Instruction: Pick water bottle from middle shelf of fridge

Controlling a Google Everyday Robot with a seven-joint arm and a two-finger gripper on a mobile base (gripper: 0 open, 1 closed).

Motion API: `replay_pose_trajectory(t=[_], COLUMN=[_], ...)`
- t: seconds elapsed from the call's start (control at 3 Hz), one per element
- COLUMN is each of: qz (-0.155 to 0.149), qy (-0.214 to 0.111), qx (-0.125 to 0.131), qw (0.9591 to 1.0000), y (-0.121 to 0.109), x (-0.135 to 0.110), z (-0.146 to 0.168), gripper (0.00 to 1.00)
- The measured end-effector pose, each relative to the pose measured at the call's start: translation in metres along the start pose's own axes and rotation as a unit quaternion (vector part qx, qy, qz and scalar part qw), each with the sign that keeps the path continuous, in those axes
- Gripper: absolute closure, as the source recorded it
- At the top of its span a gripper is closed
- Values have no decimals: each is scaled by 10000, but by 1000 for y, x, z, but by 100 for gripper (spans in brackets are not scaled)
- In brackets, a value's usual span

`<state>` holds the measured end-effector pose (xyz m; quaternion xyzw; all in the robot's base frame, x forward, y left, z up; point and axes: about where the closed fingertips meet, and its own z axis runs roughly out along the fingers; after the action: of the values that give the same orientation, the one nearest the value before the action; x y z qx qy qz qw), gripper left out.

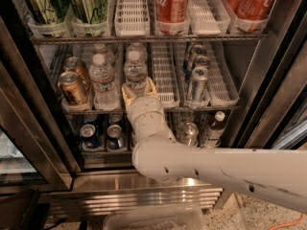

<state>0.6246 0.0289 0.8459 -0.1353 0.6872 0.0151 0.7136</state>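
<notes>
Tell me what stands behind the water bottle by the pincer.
A second bottle, in the same lane. The pincer, at the shelf edge, covers the water bottle's base; deeper is hidden.

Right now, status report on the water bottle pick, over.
Gripper at base of water bottle, middle shelf. Bottle upright in its lane. Another bottle close alongside.

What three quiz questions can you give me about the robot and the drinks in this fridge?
1. True or false: the red cola cans stand on the top wire tier.
2. Where is the white arm's end effector? A) at the clear ribbed plastic water bottle on the wire middle shelf; B) among the cola cans; C) down on the floor.
3. Fill in: the tall cans at top left are ____.
Key: 1 true; 2 A; 3 green.
</notes>
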Motion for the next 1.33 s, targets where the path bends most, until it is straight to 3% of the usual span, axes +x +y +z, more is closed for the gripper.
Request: replay_pose_trajectory(t=[1.33], qz=[241], qy=[-638], qx=[120], qw=[9976], y=[-12], x=[-51], z=[-21], gripper=[100])
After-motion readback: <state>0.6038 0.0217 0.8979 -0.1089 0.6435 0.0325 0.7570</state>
